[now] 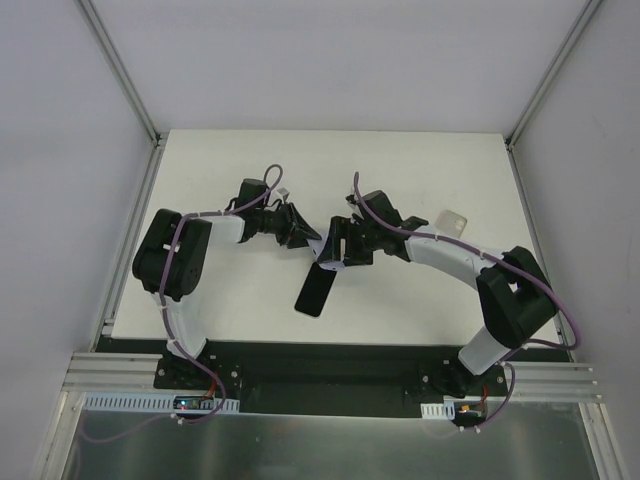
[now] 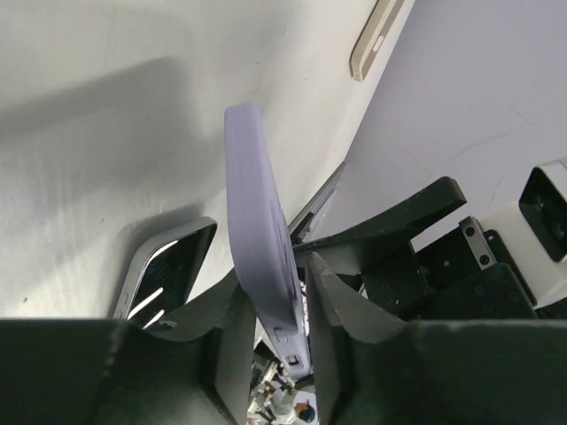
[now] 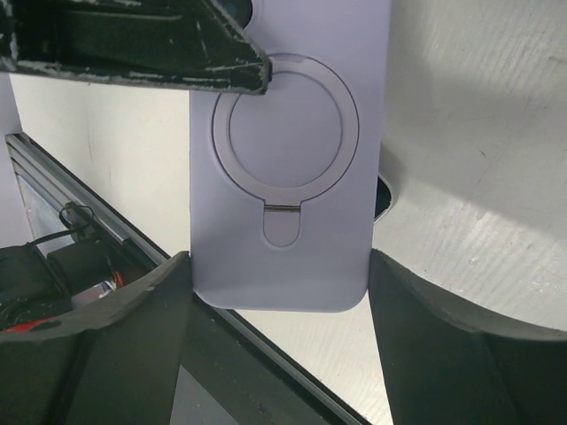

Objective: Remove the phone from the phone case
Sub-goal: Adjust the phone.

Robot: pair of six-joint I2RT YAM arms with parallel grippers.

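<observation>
Left gripper (image 2: 276, 305) pinches the edge of the lavender phone case (image 2: 257, 221), a ring moulded into its back. Right gripper (image 3: 281, 261) spans the case, fingertips against both sides. The dark phone (image 1: 315, 290) lies just beside the case on the table (image 1: 420, 180).

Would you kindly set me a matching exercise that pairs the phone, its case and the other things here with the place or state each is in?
Things:
1. phone case
2. phone
3. small flat object
4. left gripper

Places or states:
A. dark, lying flat on the table near its middle
B. pale, lying on the table's right half
C. fingers closed on the case's two broad faces
D. lilac, held up off the table

Pairs: 1-D, 2-A, 3-B, 4-C
</observation>
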